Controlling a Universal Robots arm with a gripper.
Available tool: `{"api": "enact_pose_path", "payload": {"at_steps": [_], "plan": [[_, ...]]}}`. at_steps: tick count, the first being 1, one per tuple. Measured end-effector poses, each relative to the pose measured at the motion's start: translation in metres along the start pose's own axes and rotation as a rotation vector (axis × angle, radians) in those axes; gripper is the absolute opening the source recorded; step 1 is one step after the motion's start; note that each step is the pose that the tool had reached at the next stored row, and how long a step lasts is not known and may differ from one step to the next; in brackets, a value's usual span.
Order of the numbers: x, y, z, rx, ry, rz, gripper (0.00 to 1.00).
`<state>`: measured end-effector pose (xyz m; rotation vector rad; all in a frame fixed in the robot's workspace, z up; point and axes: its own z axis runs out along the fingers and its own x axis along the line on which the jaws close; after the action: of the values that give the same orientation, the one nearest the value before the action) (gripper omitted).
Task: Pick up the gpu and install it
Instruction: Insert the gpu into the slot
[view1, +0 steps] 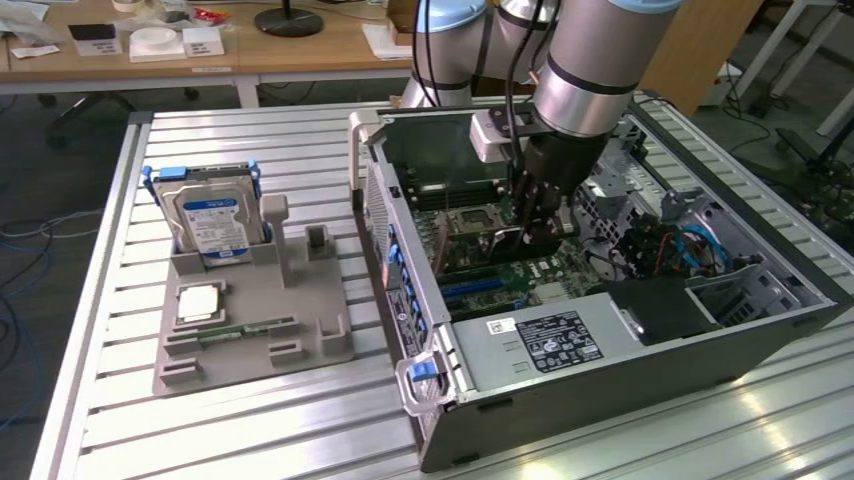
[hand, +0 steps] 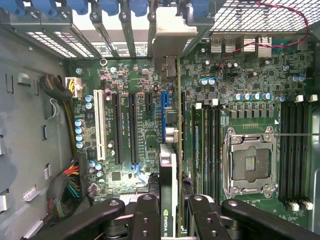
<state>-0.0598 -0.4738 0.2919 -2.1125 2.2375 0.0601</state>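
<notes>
My gripper (view1: 538, 222) reaches down into the open computer case (view1: 607, 345), shut on the gpu (view1: 509, 246), a thin dark card held on edge just above the motherboard. In the wrist view the gpu (hand: 170, 160) appears edge-on between the black fingers (hand: 145, 216), with my gripper (hand: 172, 222) clamped on its near end. Its silvery end bracket (hand: 171, 37) points to the slot openings in the case's rear wall. The card runs along the blue expansion slot (hand: 164, 111); I cannot tell if it is seated.
Black and white slots (hand: 116, 127) lie beside the blue one, memory slots and the CPU socket (hand: 250, 162) on the other side. Cables (hand: 70, 187) bunch by the case wall. At the exterior view's left, a grey holder (view1: 254, 320) carries a hard drive (view1: 214, 222) and small parts.
</notes>
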Motion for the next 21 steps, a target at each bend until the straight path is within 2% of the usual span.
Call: {"api": "enact_pose_path", "payload": {"at_steps": [16,18,21], "plan": [[0.0007,0.0037,0.0029,0.0001,-0.0001,-0.002,0.27],[0.0006,0.0027,0.0032,-0.0028,0.0005,-0.002,0.27],[0.0005,0.0005,0.003,-0.0137,0.0049,-0.001,0.27]]}}
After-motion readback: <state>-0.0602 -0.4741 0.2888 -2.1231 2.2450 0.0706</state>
